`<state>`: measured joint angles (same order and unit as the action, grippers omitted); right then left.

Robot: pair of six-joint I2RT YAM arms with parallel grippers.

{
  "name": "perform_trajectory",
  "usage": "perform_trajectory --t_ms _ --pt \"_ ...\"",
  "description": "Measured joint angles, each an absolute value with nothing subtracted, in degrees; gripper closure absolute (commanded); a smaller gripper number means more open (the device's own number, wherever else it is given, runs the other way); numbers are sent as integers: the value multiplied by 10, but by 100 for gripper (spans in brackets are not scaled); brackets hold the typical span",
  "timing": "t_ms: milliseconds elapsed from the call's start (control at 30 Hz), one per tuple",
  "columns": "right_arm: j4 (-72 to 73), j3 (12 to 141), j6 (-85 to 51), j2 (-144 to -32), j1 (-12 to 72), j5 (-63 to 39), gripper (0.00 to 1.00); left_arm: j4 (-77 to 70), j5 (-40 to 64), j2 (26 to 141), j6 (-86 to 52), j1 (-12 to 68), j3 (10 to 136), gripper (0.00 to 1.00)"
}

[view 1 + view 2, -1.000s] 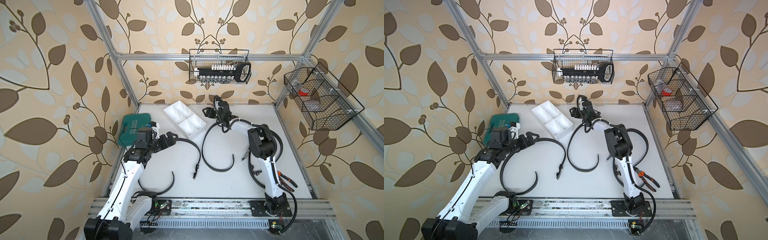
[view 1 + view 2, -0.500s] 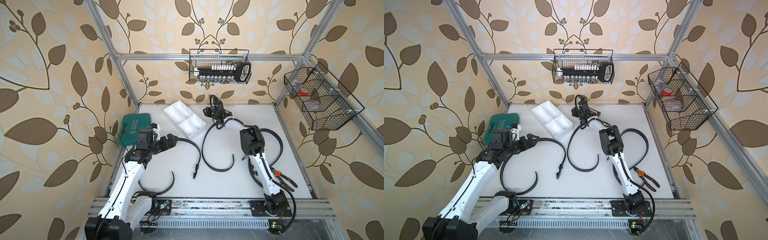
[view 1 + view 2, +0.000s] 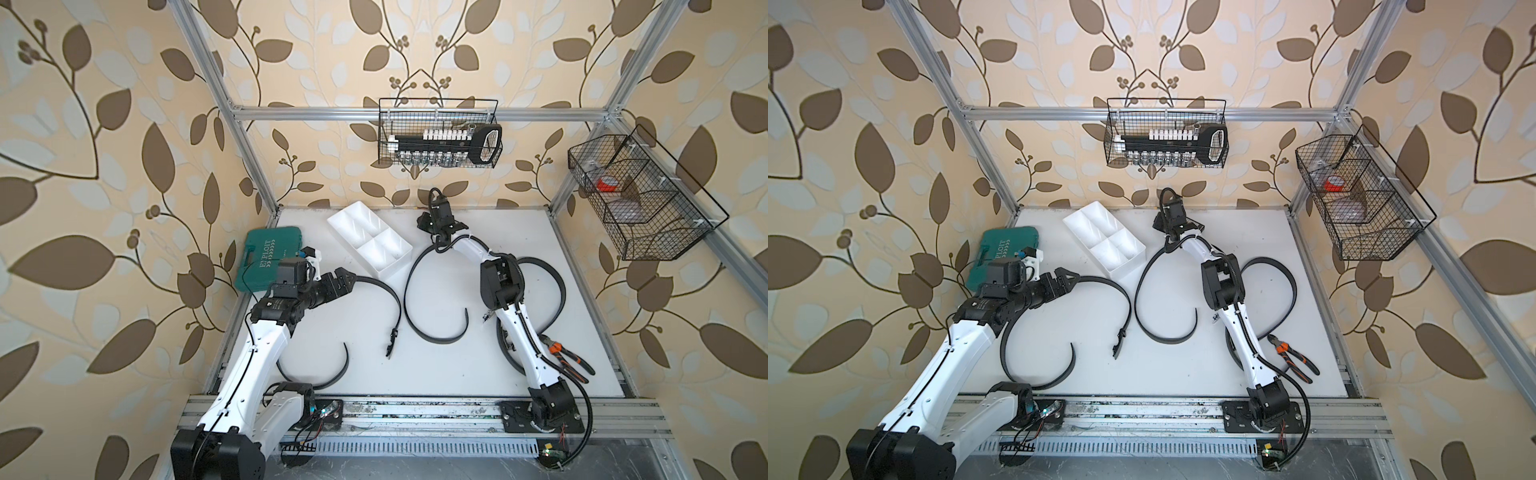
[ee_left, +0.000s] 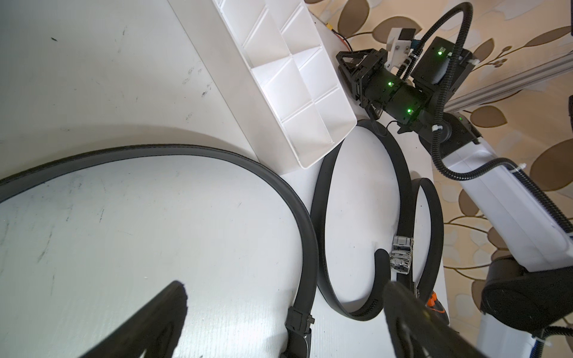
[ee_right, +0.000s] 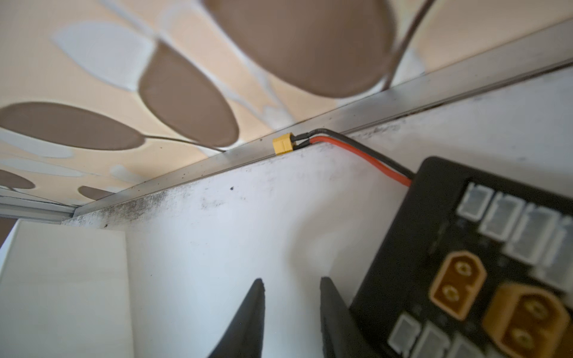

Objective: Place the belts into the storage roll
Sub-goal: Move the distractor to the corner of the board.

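Observation:
Three black belts lie loose on the white table. One belt (image 3: 397, 299) (image 4: 186, 152) curves from my left gripper (image 3: 347, 279) (image 4: 282, 285) to its buckle (image 3: 390, 338). The left gripper is wide open well above it, gripping nothing. A middle belt (image 3: 415, 324) (image 4: 322, 186) forms a loop. The third belt (image 3: 557, 282), with a dark buckle (image 4: 401, 254), runs behind the right arm. The storage roll (image 3: 397, 266) (image 4: 341, 124) sits at the back, empty. Beside its far end, my right gripper (image 3: 431, 219) (image 5: 291, 283) faces the back wall, with a narrow gap and nothing between its fingers.
A green tool case (image 3: 266, 257) lies at the left edge. Orange-handled pliers (image 3: 565, 357) lie at the front right. A black connector board (image 5: 480, 263) with a red-black lead lies right beside the right gripper. Wire baskets hang on the back wall (image 3: 440, 133) and the right wall (image 3: 640, 199).
The right arm has stretched toward the back wall and its jaws have narrowed. The left arm and the belts have stayed put.

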<state>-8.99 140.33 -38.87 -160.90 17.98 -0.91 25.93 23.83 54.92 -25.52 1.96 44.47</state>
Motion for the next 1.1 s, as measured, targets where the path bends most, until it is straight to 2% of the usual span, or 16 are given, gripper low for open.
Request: perform_trajectory --t_ms 267,700,867,1000,1100 --pt "-44 1317 -427 -1565 118 -11 64 259 239 550 -255 20 445 1" --pt "-6 1104 -430 -1435 -52 -13 61 259 240 555 -255 20 444 1" --pt "-11 1098 -389 -1425 -60 -31 48 260 239 557 -255 20 444 1" --pt "-23 1051 -356 -1376 -19 -57 17 265 236 566 -254 20 444 1" --pt "-38 979 -341 -1293 32 -62 4 269 235 567 -254 20 444 1"
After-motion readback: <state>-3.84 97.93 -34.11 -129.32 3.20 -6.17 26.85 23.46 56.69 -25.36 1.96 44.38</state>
